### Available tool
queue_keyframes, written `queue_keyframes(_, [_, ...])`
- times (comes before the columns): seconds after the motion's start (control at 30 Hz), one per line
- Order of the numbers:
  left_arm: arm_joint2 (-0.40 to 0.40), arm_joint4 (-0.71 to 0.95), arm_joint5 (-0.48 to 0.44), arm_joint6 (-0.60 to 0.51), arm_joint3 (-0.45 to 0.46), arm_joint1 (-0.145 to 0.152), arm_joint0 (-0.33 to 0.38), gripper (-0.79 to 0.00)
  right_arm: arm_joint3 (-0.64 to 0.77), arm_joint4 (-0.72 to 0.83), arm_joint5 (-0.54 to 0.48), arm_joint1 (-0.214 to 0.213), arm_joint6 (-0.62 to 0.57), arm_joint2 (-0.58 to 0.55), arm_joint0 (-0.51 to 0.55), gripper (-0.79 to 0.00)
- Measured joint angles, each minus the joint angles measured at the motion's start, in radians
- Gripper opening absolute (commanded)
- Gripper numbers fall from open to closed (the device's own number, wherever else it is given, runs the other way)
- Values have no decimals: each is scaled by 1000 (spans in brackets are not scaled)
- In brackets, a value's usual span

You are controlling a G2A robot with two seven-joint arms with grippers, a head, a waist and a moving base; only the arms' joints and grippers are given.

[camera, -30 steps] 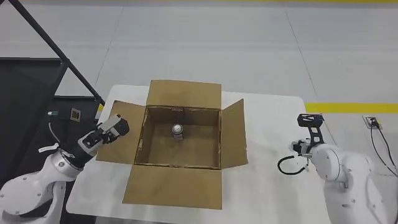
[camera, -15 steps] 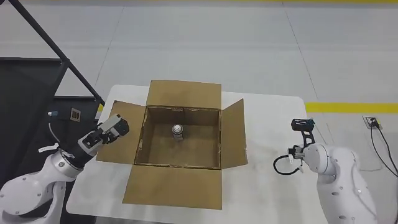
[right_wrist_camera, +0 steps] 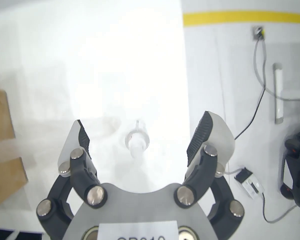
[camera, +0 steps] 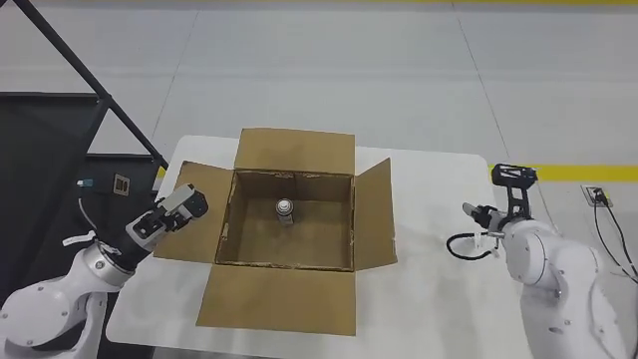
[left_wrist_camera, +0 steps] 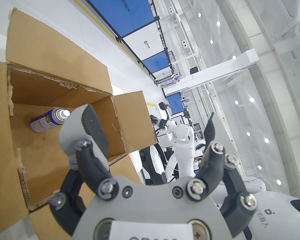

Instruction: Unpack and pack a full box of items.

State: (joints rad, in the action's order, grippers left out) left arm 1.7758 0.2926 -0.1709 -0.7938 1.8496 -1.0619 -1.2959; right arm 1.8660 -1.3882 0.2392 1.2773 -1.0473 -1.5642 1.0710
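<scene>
Right gripper (right_wrist_camera: 143, 123) wide, empty, over small clear thing (right_wrist_camera: 137, 142) (pump bottle, maybe) on table (camera: 429, 259). Left gripper (left_wrist_camera: 150, 117) wide beside box (camera: 296, 150). Inside box: can (camera: 285, 209), upright. Looks like unpacking; next you reach in, grab can.

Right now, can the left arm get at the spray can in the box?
Probably yes: the box is open, the spray can stands alone inside, and the left fingers are open just beside its flap.
</scene>
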Motion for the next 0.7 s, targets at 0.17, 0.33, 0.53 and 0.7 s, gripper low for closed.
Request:
queue_keyframes(0.17, [25,20,-15,28,5,2,-23,0,249,94,-64,14,168,140,50,0])
queue_keyframes(0.33, [77,61,-47,58,5,2,-75,0,239,134,-152,34,203,356,-36,0])
queue_keyframes(0.53, [140,120,-104,79,12,0,-165,0,-41,245,-200,87,137,629,-251,0])
queue_keyframes(0.7, [174,162,-136,99,12,-4,-223,0,-352,354,-159,155,161,790,-427,0])
